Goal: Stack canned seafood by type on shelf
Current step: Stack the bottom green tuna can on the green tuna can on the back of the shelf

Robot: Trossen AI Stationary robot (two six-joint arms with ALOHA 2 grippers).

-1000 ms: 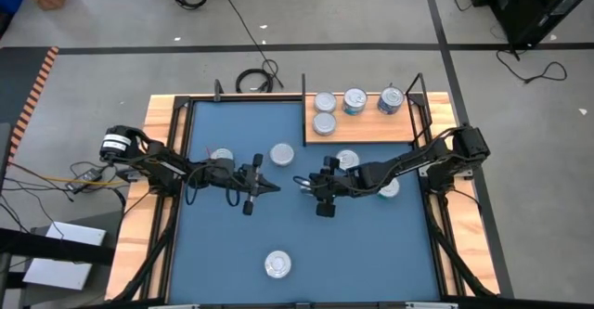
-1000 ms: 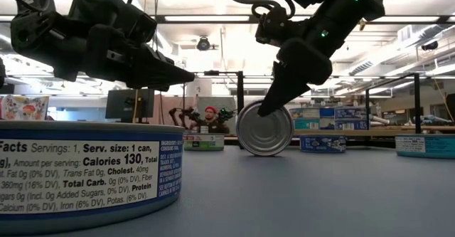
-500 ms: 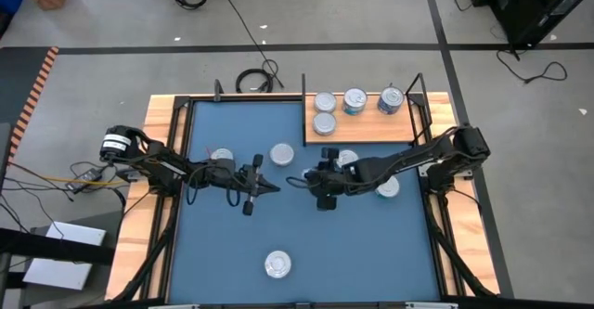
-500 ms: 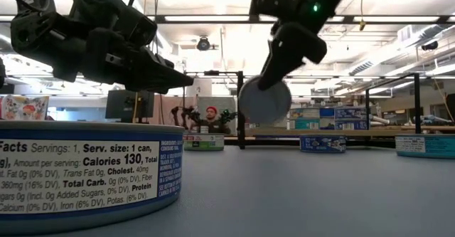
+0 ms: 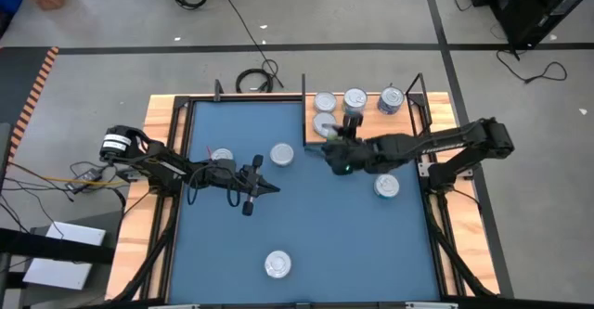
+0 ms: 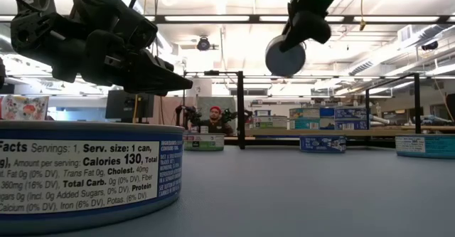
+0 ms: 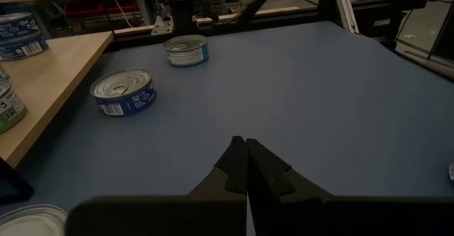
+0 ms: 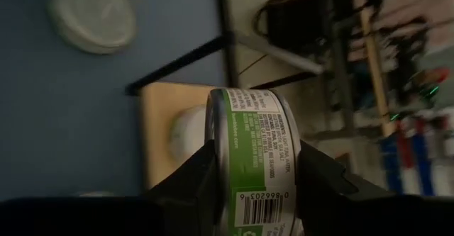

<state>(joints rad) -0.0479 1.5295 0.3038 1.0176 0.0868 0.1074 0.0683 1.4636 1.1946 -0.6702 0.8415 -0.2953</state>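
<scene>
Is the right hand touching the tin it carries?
Touching. The right wrist view shows the right hand with both fingers pressed against the green-labelled tin.

held tin (image 8: 252, 158): green-white label | mat (image 5: 232, 244): blue | shelf (image 5: 367, 135): light-brown wood

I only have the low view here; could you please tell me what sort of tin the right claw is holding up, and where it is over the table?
Observer: The held tin has a green side label, which shows in the right wrist view.
Operator: Thank you. Where is it above the table?
Observer: From above, the right claw is over the edge of the shelf where it meets the blue mat.
Operator: And how many tins are on the shelf?
Observer: Four: a back row of three and a fourth tin right beside the claw.
</scene>
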